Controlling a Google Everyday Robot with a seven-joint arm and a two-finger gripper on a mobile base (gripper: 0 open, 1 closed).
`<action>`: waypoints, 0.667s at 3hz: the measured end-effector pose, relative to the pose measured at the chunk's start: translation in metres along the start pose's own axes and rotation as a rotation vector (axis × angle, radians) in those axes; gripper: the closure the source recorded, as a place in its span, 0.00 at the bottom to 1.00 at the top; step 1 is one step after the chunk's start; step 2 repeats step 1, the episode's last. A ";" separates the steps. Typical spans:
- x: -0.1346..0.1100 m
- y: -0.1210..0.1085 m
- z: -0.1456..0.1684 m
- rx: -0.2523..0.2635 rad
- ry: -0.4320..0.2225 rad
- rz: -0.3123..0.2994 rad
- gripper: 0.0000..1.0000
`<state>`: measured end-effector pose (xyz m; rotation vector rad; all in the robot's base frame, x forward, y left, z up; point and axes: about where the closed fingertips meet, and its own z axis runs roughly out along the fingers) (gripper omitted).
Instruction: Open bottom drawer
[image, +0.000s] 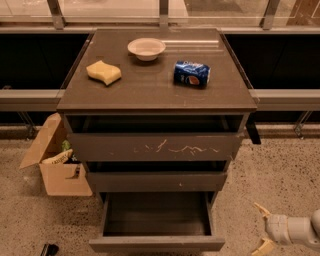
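Observation:
The bottom drawer (156, 243) of the dark grey-brown cabinet is pulled far out, its empty inside showing and its slim plain front near the lower edge of the camera view. Above it sit the middle front (156, 181) and the taller top front with white scratches (155, 147), both slightly out. My gripper (261, 227) is at the lower right, off to the right of the open drawer and apart from it, its two pale fingers spread open and empty.
On the cabinet top (150, 90) lie a yellow sponge (104, 72), a white bowl (146, 48) and a blue soda can (192, 73) on its side. An open cardboard box (57, 165) stands on the speckled floor at the left. Dark shelving runs behind.

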<state>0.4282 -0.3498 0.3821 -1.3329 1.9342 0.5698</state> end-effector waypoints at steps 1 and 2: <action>-0.009 -0.028 -0.038 0.053 0.047 0.020 0.00; -0.009 -0.028 -0.038 0.053 0.047 0.020 0.00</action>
